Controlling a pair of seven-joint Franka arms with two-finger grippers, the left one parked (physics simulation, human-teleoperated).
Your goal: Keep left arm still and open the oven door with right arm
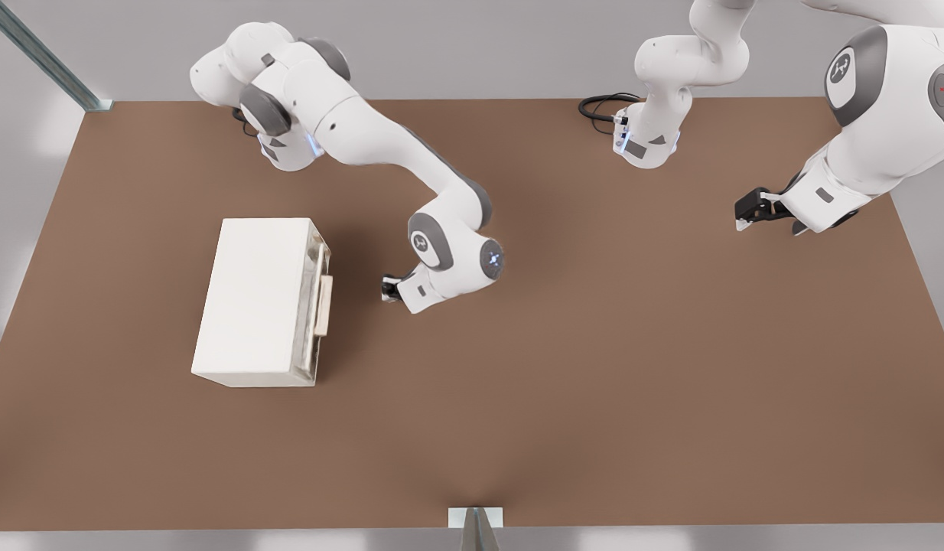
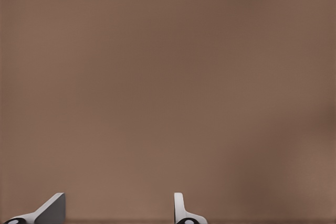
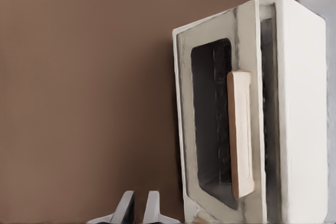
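The oven [image 1: 258, 302] sits on the brown tabletop [image 1: 594, 383], its door [image 1: 316, 306] on the side facing the front view's right, slightly ajar from the box. A long tan handle [image 1: 324, 305] runs along the door's outer face. The right arm [image 1: 395, 153] reaches down from the far edge of the tabletop and bends toward the oven. Its hand [image 1: 389, 291] hangs near the handle, on the side toward the front view's right, apart from it with bare tabletop between. In the right wrist view the two fingers [image 3: 126, 208] stand close together with only a narrow gap, holding nothing, pointed toward the door [image 3: 220, 124] and its handle [image 3: 241, 135]
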